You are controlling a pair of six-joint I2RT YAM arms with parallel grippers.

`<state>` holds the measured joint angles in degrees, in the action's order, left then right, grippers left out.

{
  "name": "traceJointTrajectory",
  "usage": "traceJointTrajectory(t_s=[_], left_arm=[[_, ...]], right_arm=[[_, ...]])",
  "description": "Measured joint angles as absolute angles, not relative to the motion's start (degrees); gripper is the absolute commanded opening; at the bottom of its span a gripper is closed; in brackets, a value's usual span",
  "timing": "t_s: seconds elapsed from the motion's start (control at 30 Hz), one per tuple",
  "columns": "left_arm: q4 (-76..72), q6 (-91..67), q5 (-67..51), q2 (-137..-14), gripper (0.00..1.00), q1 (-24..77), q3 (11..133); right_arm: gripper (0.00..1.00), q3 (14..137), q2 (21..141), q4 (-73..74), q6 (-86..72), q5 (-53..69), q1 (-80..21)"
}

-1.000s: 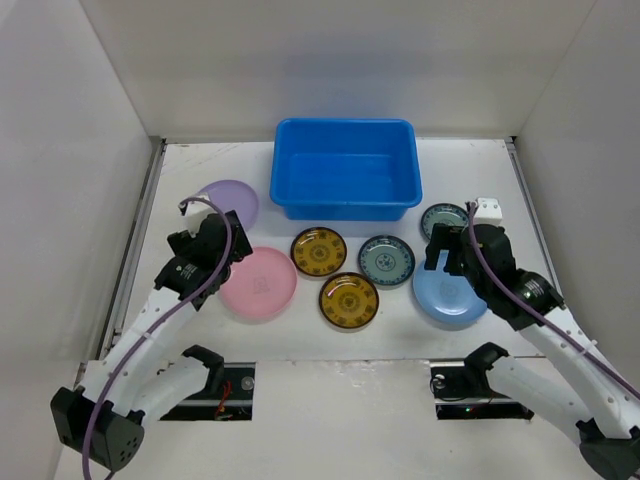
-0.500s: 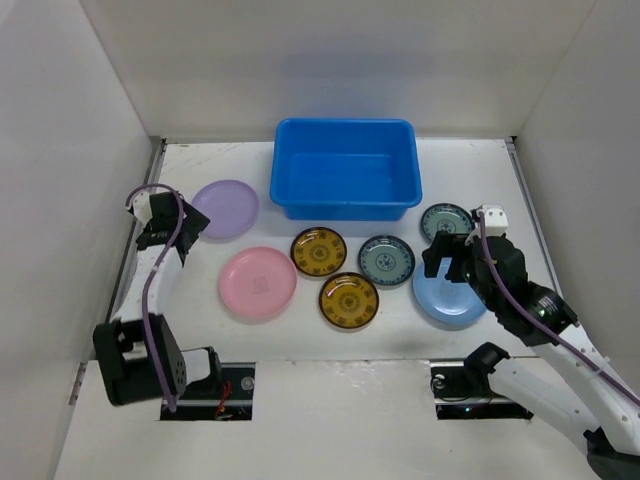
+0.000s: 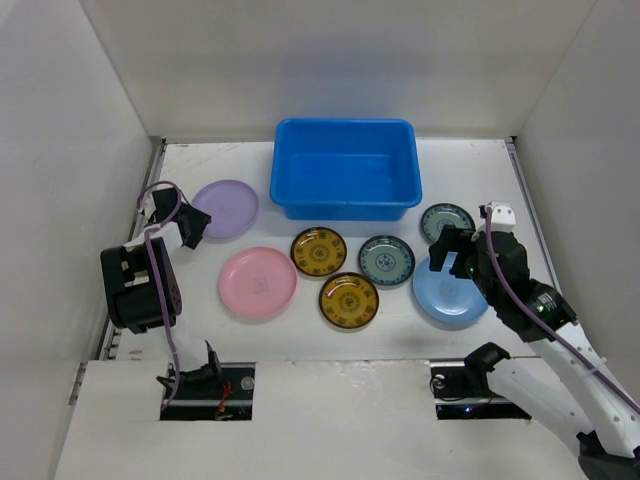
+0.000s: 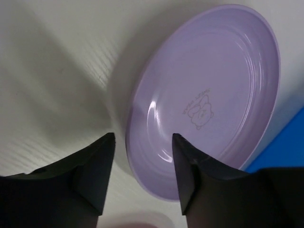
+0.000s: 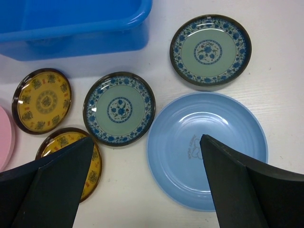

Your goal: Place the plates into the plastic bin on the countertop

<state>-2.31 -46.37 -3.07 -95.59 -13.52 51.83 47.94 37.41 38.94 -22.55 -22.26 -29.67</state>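
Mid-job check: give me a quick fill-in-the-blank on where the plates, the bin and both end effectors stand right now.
The left end effector, at the lavender plate rim, is ____ (open or shut).
The number of plates inside the plastic bin is ____.
____ small amber patterned plates lie on the countertop.
The right end effector, by the light blue plate, holds ____.
Missing words: open; zero; Two; nothing.

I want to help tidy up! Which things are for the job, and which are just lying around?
For the job: lavender plate, pink plate, light blue plate, two amber patterned plates, two teal patterned plates, blue plastic bin, white countertop.
Just there: white walls, purple cables.
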Motion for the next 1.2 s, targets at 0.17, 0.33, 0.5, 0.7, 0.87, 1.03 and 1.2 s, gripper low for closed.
traceJointTrajectory(t_s=[0.17,0.33,0.5,0.7,0.87,1.03,1.2], left_arm=[[-3.7,-47.5,-4.5,-99.3,0.24,-13.9,52.7],[-4.0,-47.9,-5.3,-100.0,0.00,-14.7,53.1],[-2.0,-48.0,-5.6,-99.6,0.00,-16.1,55.0],[5.1,-47.7,-5.7,-96.2,0.01,-15.4,69.9],[7.7,-45.7,-6.5,-96.7,0.03,-6.5,91.4],[10.3,-40.5,-9.5,-103.9,0.03,8.4,111.7],[11.3,-35.8,-11.2,-113.9,0.03,18.9,116.4]], right_arm=[[1.00,47.9,36.8,39.0,-23.4,-22.3,-28.5],[1.00,47.9,36.3,38.9,-23.9,-22.3,-28.1],[1.00,47.9,35.6,38.9,-24.1,-22.3,-28.1],[1.00,47.9,34.0,38.9,-24.4,-22.3,-28.1],[1.00,47.9,33.6,38.9,-24.5,-22.7,-28.1],[1.00,48.0,34.1,38.8,-24.7,-23.5,-28.1],[1.00,48.3,34.2,38.7,-24.9,-23.6,-28.1]])
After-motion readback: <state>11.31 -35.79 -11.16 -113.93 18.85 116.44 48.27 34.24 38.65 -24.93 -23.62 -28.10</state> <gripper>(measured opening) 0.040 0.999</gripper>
